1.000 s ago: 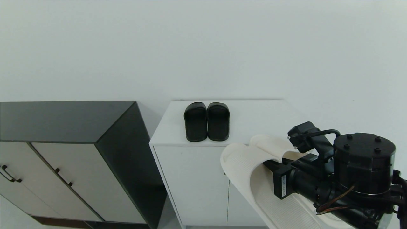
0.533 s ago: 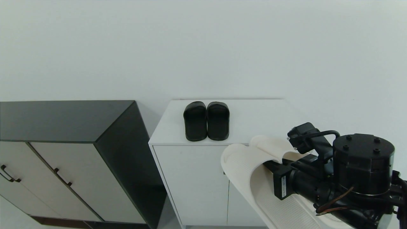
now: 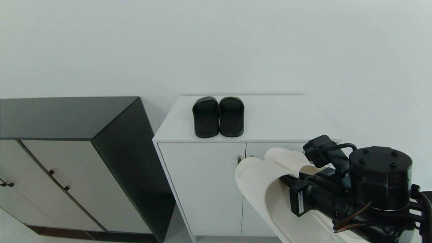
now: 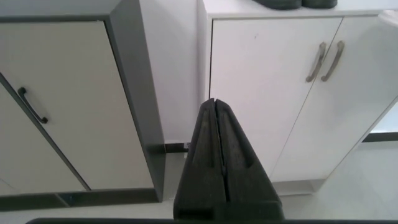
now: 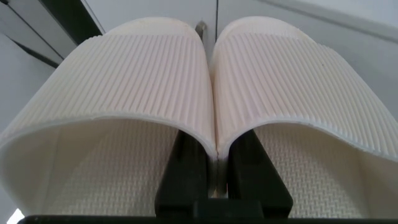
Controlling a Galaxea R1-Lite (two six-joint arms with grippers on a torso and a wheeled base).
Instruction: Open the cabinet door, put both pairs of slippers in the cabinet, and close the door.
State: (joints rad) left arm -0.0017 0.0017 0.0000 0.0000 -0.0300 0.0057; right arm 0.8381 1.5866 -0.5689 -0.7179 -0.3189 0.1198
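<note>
A pair of black slippers sits side by side on top of the white cabinet, whose two doors are shut; its handles meet at the middle seam. My right gripper is shut on a pair of white ribbed slippers, pinching their inner straps together in front of the right door, low at the right of the head view. The white pair's toes point at the cabinet doors. My left gripper is shut with nothing in it, low in front of the gap between the two cabinets.
A black-topped cabinet with beige doors and dark handles stands at the left, close beside the white one. A plain white wall rises behind both. Pale floor lies below the white cabinet.
The whole head view has shifted: the cabinets sit higher in the picture and more of the white cabinet's doors shows. My right gripper keeps the white slippers in the same hold.
</note>
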